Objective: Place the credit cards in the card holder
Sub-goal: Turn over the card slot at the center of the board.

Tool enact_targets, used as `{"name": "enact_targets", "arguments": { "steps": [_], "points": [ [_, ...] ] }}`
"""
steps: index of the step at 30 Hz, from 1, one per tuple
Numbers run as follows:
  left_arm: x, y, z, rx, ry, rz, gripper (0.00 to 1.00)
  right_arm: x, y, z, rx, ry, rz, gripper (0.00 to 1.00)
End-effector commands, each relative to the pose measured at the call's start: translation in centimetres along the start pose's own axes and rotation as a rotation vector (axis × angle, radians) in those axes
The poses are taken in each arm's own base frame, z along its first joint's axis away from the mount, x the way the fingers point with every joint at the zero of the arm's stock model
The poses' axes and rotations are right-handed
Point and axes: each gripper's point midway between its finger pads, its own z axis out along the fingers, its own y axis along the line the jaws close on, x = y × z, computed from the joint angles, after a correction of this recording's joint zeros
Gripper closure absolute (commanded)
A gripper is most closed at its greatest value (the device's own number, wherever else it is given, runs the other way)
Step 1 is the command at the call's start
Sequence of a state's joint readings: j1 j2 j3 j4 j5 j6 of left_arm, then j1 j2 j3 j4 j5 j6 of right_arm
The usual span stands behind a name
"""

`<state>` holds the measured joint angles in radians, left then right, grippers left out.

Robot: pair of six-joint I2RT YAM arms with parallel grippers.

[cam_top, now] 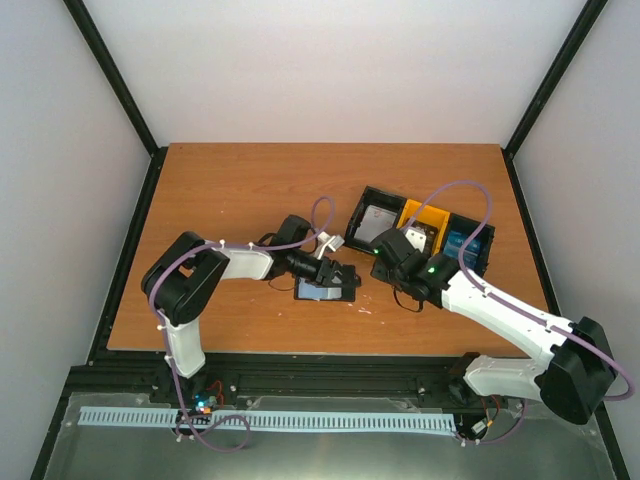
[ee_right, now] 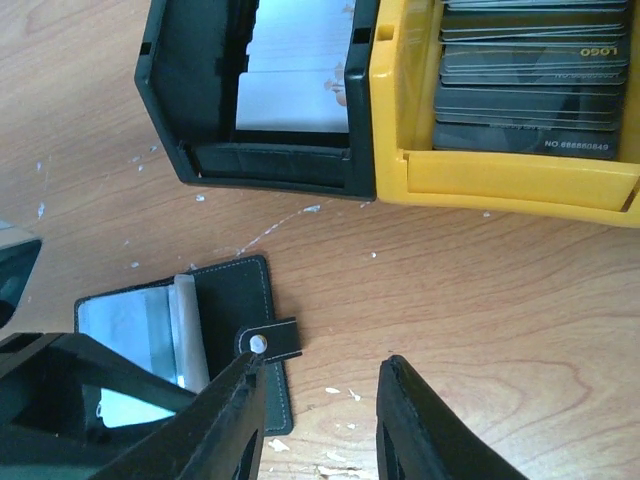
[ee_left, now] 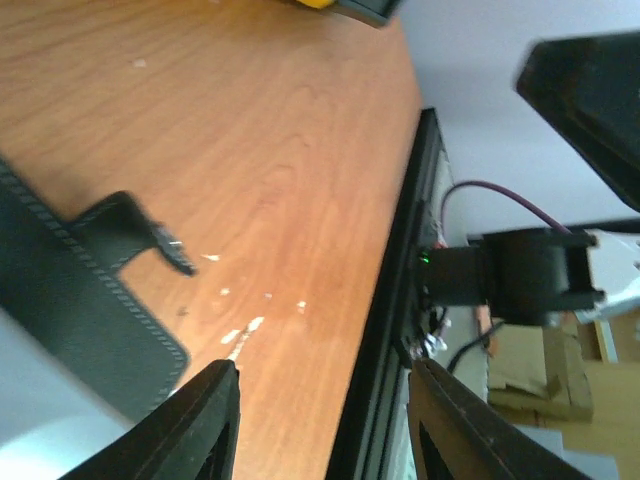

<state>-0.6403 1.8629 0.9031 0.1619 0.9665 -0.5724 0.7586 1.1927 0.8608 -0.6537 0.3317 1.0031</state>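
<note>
Yellow tray bin (ee_right: 500, 175) upper right stacked with dark credit cards (ee_right: 530, 100) marked "LOGO", black bin (ee_right: 270, 165) beside it holding white cards (ee_right: 290, 100), card holder (ee_right: 235, 290) lying open lower left, left gripper (ee_left: 320, 420) and right gripper (ee_right: 320, 420) both parted, empty.

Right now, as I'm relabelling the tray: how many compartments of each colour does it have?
Black compartments: 2
Yellow compartment: 1
Total: 3
</note>
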Motion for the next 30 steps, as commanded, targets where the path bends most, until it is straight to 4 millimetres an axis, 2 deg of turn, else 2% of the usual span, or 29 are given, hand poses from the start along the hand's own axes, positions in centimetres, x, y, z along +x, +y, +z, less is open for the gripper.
{"name": "enact_targets", "arguments": {
  "steps": [1, 6, 9, 13, 16, 19, 23, 27, 30],
  "points": [
    [-0.9, -6.1, -1.1, 0.191, 0.025, 0.245, 0.52, -0.9, -0.9, -0.5, 0.029, -0.051, 0.023, 0.69],
    [-0.5, -6.9, -1.8, 0.170, 0.027, 0.293, 0.52, -1.1, 0.6, -0.5, -0.027, -0.037, -0.007, 0.69],
    [-0.5, -6.1, -2.6, 0.081, -0.017, 0.297, 0.53, -0.9, 2.9, -0.5, -0.118, -0.008, -0.059, 0.69],
    [-1.5, -5.4, -4.8, -0.045, -0.133, 0.287, 0.56, -0.5, 7.2, -0.7, -0.288, 0.048, -0.141, 0.71],
    [-2.2, -3.2, -6.9, -0.174, -0.232, 0.202, 0.59, 0.9, 10.4, -0.3, -0.397, 0.125, -0.206, 0.77],
    [-1.9, -0.6, -8.8, -0.276, -0.297, 0.104, 0.59, 2.8, 12.4, 1.0, -0.415, 0.195, -0.270, 0.80],
    [-0.2, 1.8, -8.7, -0.321, -0.275, 0.010, 0.64, 5.0, 11.7, 4.3, -0.281, 0.287, -0.270, 0.83],
    [1.2, 5.5, -8.4, -0.418, -0.257, -0.123, 0.80, 6.9, 9.6, 6.6, -0.166, 0.354, -0.264, 0.83],
    [1.9, 6.8, -8.0, -0.440, -0.245, -0.168, 0.82, 8.4, 7.7, 8.2, -0.084, 0.402, -0.280, 0.83]
  ]
}}
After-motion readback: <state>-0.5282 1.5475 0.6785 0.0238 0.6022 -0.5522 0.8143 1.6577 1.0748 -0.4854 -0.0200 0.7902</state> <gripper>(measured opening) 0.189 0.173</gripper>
